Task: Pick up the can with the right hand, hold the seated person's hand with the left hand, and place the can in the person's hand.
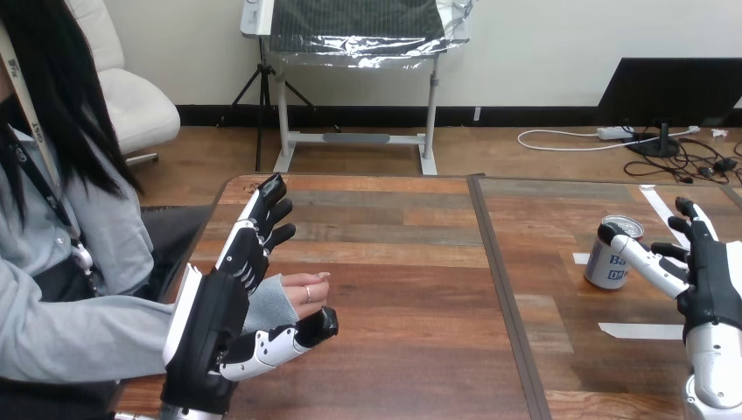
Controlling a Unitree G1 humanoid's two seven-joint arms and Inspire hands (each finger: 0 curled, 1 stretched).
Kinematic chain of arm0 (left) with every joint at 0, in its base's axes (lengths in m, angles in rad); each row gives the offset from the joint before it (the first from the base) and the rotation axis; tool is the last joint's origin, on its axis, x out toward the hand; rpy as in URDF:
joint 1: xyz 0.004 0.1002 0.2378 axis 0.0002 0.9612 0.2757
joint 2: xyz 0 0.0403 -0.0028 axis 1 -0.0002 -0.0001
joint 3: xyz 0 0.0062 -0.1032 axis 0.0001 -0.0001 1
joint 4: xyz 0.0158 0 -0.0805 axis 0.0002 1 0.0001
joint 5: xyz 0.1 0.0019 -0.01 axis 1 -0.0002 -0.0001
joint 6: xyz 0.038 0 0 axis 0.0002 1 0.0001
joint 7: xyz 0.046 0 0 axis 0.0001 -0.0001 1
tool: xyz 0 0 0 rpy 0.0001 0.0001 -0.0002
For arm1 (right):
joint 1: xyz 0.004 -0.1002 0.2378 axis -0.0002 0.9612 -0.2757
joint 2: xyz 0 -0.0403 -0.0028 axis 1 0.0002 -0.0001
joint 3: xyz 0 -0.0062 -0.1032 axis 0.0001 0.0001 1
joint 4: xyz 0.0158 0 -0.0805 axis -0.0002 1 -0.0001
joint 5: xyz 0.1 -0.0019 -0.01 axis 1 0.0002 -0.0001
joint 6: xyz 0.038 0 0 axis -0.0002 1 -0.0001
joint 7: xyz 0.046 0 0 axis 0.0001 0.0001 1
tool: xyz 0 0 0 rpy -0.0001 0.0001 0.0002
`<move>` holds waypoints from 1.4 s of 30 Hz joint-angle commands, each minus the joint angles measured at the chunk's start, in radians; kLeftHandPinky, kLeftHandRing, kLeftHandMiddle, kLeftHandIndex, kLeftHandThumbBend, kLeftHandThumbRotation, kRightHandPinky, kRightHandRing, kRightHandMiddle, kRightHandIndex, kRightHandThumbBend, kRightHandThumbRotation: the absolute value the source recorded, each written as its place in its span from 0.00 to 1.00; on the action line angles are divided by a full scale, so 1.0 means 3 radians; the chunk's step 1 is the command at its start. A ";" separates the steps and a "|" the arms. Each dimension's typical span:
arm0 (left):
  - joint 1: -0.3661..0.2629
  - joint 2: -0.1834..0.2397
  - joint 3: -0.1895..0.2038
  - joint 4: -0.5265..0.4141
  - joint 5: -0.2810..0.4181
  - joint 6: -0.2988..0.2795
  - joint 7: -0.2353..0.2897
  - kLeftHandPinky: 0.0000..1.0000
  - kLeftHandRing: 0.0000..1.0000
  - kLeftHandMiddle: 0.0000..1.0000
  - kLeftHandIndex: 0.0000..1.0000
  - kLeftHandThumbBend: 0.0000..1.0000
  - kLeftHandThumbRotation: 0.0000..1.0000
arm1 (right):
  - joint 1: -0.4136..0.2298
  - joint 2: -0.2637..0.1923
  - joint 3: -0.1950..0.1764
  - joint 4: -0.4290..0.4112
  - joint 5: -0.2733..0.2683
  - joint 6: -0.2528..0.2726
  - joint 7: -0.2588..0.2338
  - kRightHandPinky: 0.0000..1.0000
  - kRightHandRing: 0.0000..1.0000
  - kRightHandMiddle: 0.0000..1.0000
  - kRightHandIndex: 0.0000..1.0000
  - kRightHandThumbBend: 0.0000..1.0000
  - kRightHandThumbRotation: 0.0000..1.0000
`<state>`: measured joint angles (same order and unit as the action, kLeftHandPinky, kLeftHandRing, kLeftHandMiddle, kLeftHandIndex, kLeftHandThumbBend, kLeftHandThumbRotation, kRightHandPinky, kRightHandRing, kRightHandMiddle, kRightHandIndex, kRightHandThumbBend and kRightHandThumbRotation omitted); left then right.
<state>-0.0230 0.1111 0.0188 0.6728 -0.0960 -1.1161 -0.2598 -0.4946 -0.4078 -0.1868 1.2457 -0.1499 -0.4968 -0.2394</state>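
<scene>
At the wooden table's (394, 289) three o'clock side, the can (610, 262) stands upright among strips of white tape (639, 331); the robot's right hand (710, 284) is just beside it, fingers spread apart and thumb tip against the can's top rim. Toward eight o'clock, the left hand (214, 324) is open, with straight fingers behind and thumb below the person's hand (302, 293), not curled round it.

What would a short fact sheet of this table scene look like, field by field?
can: upright on the table, towards its right, not lifted
right hand: open beside the can, thumb at its rim
left hand: open, fingers straight and pointing up
person's hand: between the left hand's thumb and fingers, not clasped
</scene>
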 commanded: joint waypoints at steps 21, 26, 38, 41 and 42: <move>-0.0211 0.0004 0.0040 0.0000 -0.0009 -0.0085 0.0014 0.86 0.93 0.95 0.94 1.00 0.51 | -0.0375 -0.0156 0.0101 0.0099 -0.0044 0.0186 0.0096 0.55 0.68 0.91 0.95 1.00 0.52; -0.0210 0.0002 0.0021 -0.0002 -0.0072 -0.0085 -0.0031 0.86 0.93 0.95 0.94 1.00 0.50 | -0.0393 -0.0159 0.0123 0.0122 -0.0058 0.0239 0.0098 0.43 0.53 0.90 0.96 1.00 0.54; -0.0208 -0.0002 0.0028 0.0006 -0.0096 -0.0100 -0.0055 0.86 0.93 0.95 0.94 1.00 0.50 | -0.0466 -0.0150 0.0111 0.0172 -0.0017 0.0401 0.0164 0.35 0.42 0.68 0.96 1.00 0.54; -0.0208 -0.0005 0.0028 0.0011 -0.0109 -0.0105 -0.0062 0.86 0.93 0.95 0.94 1.00 0.50 | -0.0473 -0.0166 0.0150 0.0183 -0.0056 0.0399 0.0205 0.29 0.37 0.52 0.96 1.00 0.54; -0.0208 -0.0005 0.0028 0.0013 -0.0112 -0.0106 -0.0064 0.86 0.93 0.95 0.94 1.00 0.50 | -0.0473 -0.0170 0.0158 0.0185 -0.0064 0.0396 0.0220 0.32 0.44 0.52 0.97 1.00 0.54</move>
<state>-0.0230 0.1110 0.0190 0.6729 -0.1117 -1.1197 -0.2740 -0.5293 -0.4354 -0.1553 1.3024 -0.1610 -0.3752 -0.1846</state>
